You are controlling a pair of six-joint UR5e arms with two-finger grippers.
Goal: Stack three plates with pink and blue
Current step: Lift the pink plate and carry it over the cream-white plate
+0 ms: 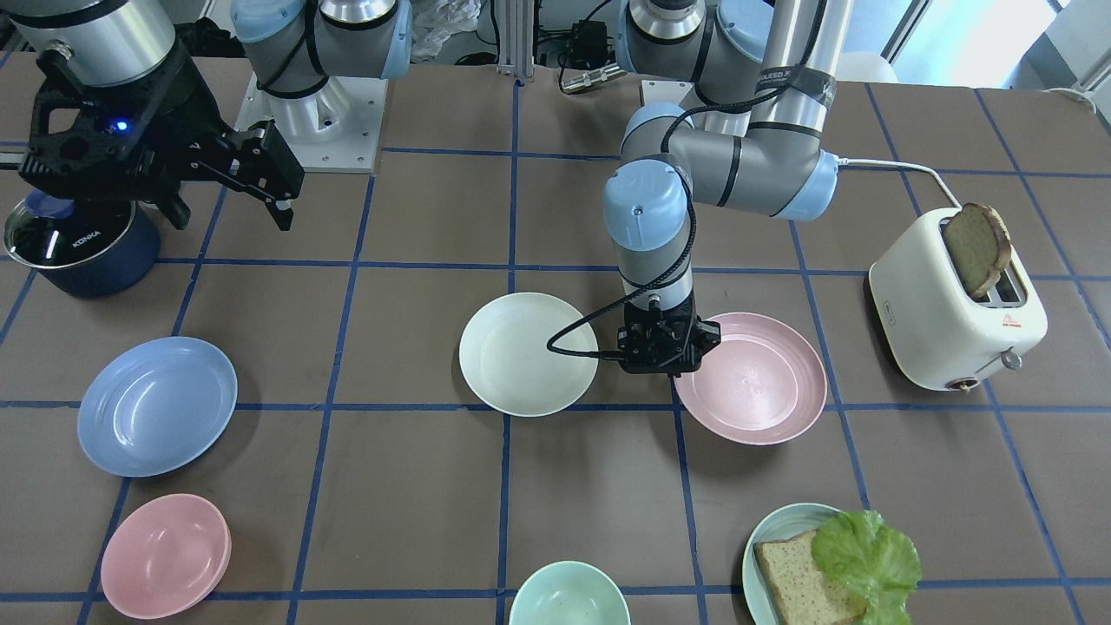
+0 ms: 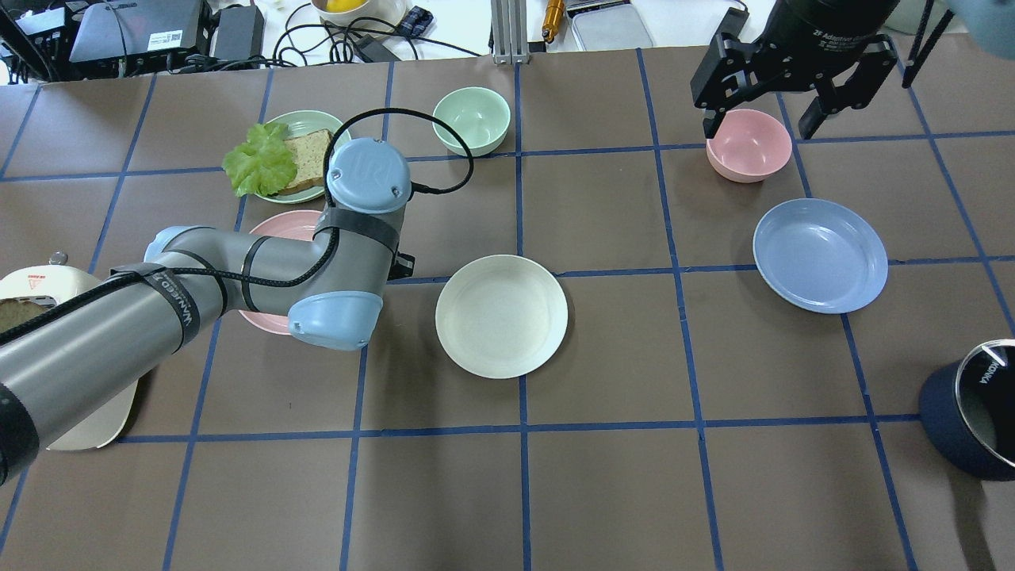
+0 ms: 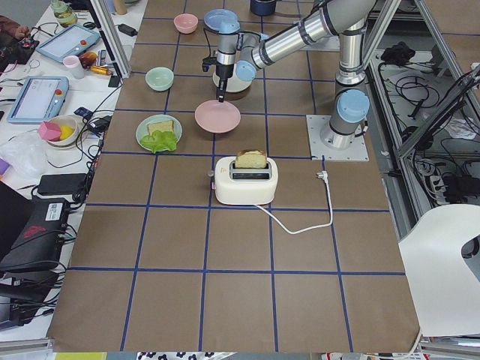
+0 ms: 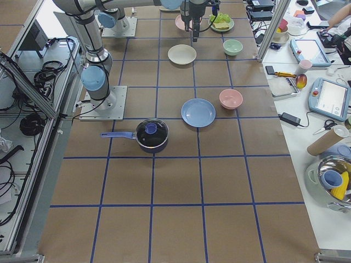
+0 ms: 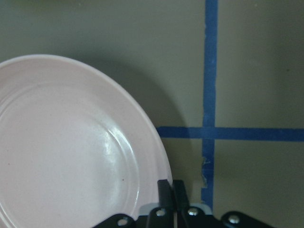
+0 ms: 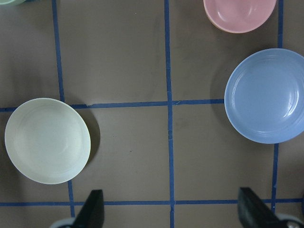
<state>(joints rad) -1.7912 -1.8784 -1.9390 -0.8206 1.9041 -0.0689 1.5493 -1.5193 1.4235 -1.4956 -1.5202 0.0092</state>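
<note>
The pale pink plate (image 1: pixel 755 378) lies right of centre in the front view and fills the left of the left wrist view (image 5: pixel 66 152). My left gripper (image 1: pixel 671 366) is shut on its rim, and the fingers (image 5: pixel 166 190) are pressed together at the plate's edge. A wide shadow under the plate suggests it is slightly raised. The cream-white plate (image 1: pixel 525 351) lies flat just beside it, apart (image 2: pixel 501 315). The light blue plate (image 1: pixel 156 405) lies alone far off on the right arm's side (image 2: pixel 820 254). My right gripper (image 2: pixel 759 127) is open and empty, high above the table (image 6: pixel 169 192).
A small pink bowl (image 2: pixel 748 144) sits off to one side of the right gripper, near the blue plate. A mint bowl (image 2: pixel 471 119) and a teal plate (image 1: pixel 772 538) with bread and lettuce stand at the far edge. A white toaster (image 1: pixel 946 321) stands beyond the pink plate. A navy lidded pot (image 1: pixel 78 247) stands near the right arm.
</note>
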